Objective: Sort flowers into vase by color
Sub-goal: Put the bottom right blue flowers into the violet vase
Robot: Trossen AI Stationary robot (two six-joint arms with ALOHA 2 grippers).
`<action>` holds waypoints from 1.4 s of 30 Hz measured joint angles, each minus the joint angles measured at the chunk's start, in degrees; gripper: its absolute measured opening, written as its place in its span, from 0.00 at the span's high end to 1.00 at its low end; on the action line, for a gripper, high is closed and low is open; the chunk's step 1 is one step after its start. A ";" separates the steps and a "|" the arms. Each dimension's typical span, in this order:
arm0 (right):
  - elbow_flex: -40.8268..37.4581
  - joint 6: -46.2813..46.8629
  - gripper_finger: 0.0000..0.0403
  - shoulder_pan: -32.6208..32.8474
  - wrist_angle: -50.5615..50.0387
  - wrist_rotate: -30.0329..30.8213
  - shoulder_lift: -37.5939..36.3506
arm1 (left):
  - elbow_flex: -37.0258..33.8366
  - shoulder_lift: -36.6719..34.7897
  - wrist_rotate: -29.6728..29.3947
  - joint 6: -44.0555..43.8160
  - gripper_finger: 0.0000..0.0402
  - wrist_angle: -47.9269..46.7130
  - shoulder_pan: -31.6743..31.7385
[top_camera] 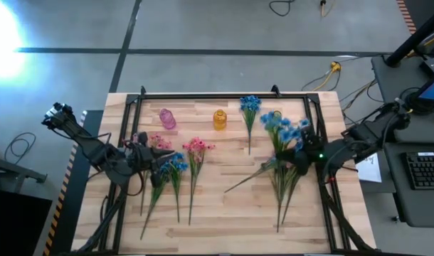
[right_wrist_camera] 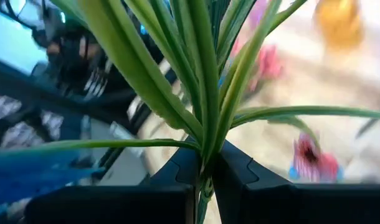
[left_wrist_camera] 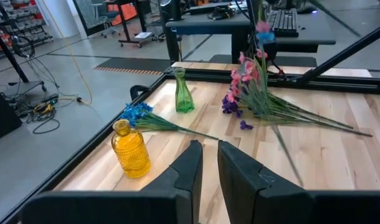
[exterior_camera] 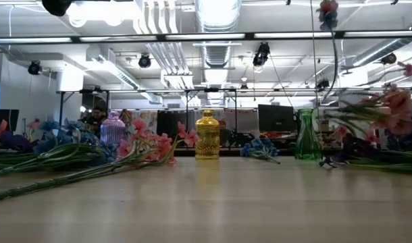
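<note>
My right gripper point(top_camera: 302, 155) is at the table's right side, shut on a sprig with blue blossoms point(top_camera: 284, 131) and long green leaves point(right_wrist_camera: 177, 74). Below it a pile of sprigs point(top_camera: 282, 181) lies flat on the wood. My left gripper point(top_camera: 142, 153) is at the table's left side, shut to a narrow slit and empty point(left_wrist_camera: 209, 163), beside pink sprigs point(top_camera: 196, 146) and a blue sprig point(top_camera: 174, 165) that lie on the table. One more blue sprig point(top_camera: 249, 108) lies near the far edge. My right gripper pinches the sprig's green stem point(right_wrist_camera: 206, 163) between its two fingers, just below where the leaves branch off. The fingers come from the table's right side. The leaves and blossoms fan out beyond the fingers, raised above the table; the stem's lower end is hidden.
Three small vases stand along the far edge: a pink one point(top_camera: 167, 119), a yellow one point(top_camera: 219, 119) and a green one point(left_wrist_camera: 184, 92). A black frame point(top_camera: 203, 96) borders the table. Bare wood lies in the middle, toward the near edge point(top_camera: 224, 220).
</note>
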 joint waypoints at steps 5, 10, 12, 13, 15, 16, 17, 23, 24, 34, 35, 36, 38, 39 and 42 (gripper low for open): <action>-3.67 -0.12 0.95 -0.38 -0.84 7.00 2.07 | 0.00 1.98 -0.01 0.02 0.91 1.63 0.00; -8.05 6.30 0.95 0.03 -3.65 6.63 4.71 | 0.00 3.93 0.02 0.01 0.91 2.56 -0.01; -9.50 7.96 0.95 1.30 -2.71 13.50 4.37 | 0.00 4.55 0.39 0.02 0.91 3.70 -0.01; -10.55 9.35 0.95 1.46 -3.00 12.36 4.36 | 0.00 4.86 1.25 0.04 0.91 4.26 0.00; -12.28 10.82 0.94 0.21 -3.65 5.14 4.40 | 0.00 5.44 4.04 0.55 0.91 5.44 0.00; -12.80 11.85 0.94 -0.16 -3.25 4.38 4.44 | 0.00 5.83 5.60 0.95 0.91 6.23 0.00; -13.42 12.43 0.94 -0.04 -2.98 4.71 4.41 | 0.00 6.34 7.12 1.34 0.91 7.32 0.01; -14.99 11.03 0.94 0.59 -2.93 6.14 2.99 | 0.00 12.93 9.14 6.15 0.91 18.53 3.02; -15.04 10.69 0.94 0.55 -2.79 6.10 3.05 | 0.00 14.49 9.36 7.13 0.90 20.90 3.63; -13.42 3.62 0.94 0.68 0.81 5.22 2.70 | 0.00 35.77 18.27 8.57 0.63 39.39 14.25; -13.16 2.75 0.94 0.70 1.29 5.23 2.66 | 0.00 37.96 18.27 9.31 0.59 42.38 15.09; -13.04 1.72 0.94 0.70 1.55 5.21 2.64 | 0.00 40.17 18.25 10.22 0.56 45.66 15.75; -12.99 0.48 0.94 0.70 2.40 5.16 2.66 | 0.00 44.63 18.37 12.42 0.51 52.55 16.82; -12.99 -0.04 0.94 0.70 2.72 5.09 2.67 | 0.00 46.94 18.42 13.36 0.50 55.87 17.32; -12.97 -0.77 0.94 0.70 3.17 5.10 2.68 | 0.00 52.24 19.83 14.88 0.48 62.29 18.90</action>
